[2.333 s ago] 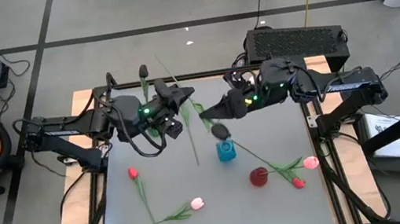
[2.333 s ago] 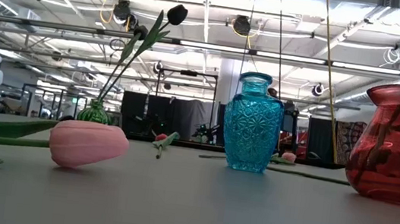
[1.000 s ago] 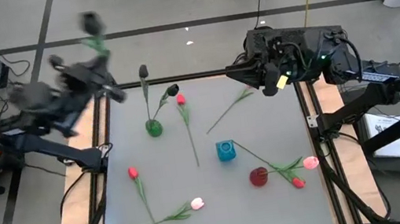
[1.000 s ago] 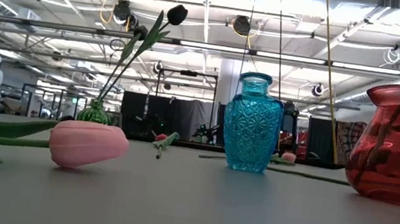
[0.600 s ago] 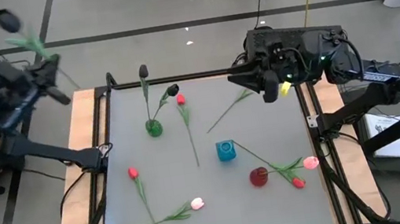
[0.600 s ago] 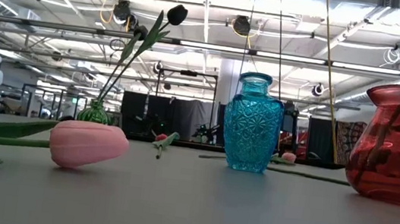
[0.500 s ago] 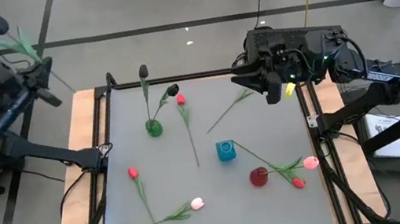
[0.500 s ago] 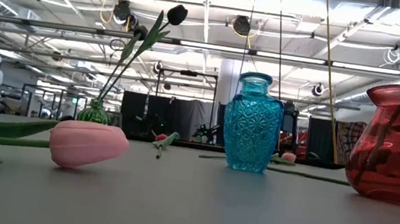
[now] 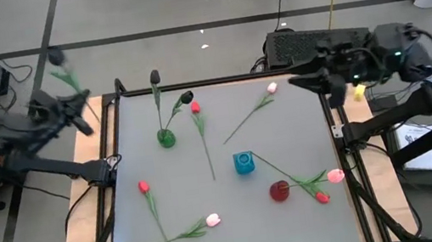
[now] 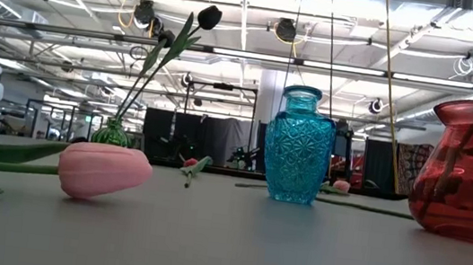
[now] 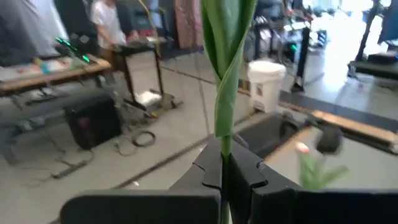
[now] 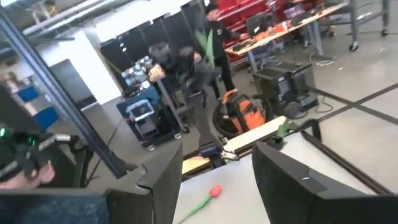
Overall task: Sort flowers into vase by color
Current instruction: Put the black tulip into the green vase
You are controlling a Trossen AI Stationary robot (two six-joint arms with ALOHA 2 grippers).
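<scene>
Pinching dark tulip (image 9: 57, 57) stem: left jaws (image 11: 222, 177), off-table; right jaws (image 12: 214, 163) spread, empty.

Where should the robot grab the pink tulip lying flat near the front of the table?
Probably by the thin green stem just behind the pink tulip head, coming straight down from above. It lies flat on the table with its stem running sideways, so fingers set across the stem could close on it. The soft bud looks easier to crush, and the leaves near the middle might slip.

Overhead looks straight down, low camera level (both share vases (image 9: 244, 163)).
</scene>
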